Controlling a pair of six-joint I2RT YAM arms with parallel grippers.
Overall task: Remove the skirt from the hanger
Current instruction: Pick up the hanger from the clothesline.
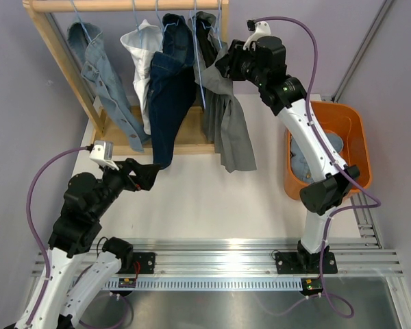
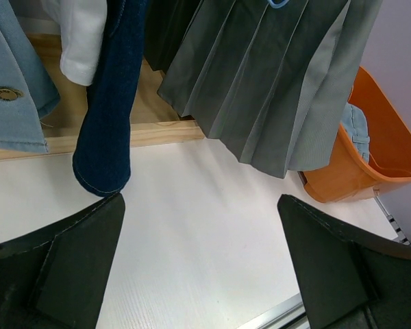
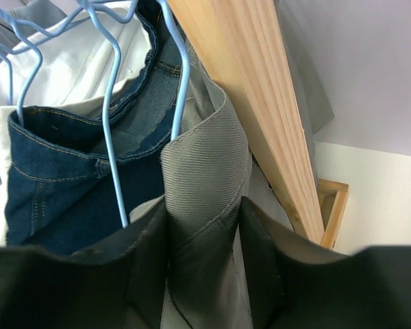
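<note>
Cloth is the whole problem: the grey pleated skirt (image 1: 229, 130) is soft, light and limp, so it will sag and swing rather than hold any shape, and its ribbed weave looks grippy rather than slick. It hangs at the right end of the wooden rail (image 3: 260, 103), on a blue wire hanger (image 3: 181, 82), just beside the dark jeans (image 1: 168, 103), with its hem clear of the desk (image 1: 212, 199). The thick folded waistband (image 3: 204, 171) is the firmest part and, in my judgement, the sensible place to take hold, since the pleats below would simply bunch and slip. The right tool (image 3: 204, 226) is up at that spot, its two fingers on either side of the waistband and still closing on it. Pulling is likely to drag the thin hanger along, and the wire could catch in the fabric or tip off the rail. The left tool (image 2: 202, 226) hovers well above the desk in front of the rack, fingers spread wide and grasping nothing, well placed to steady the hem if needed.
</note>
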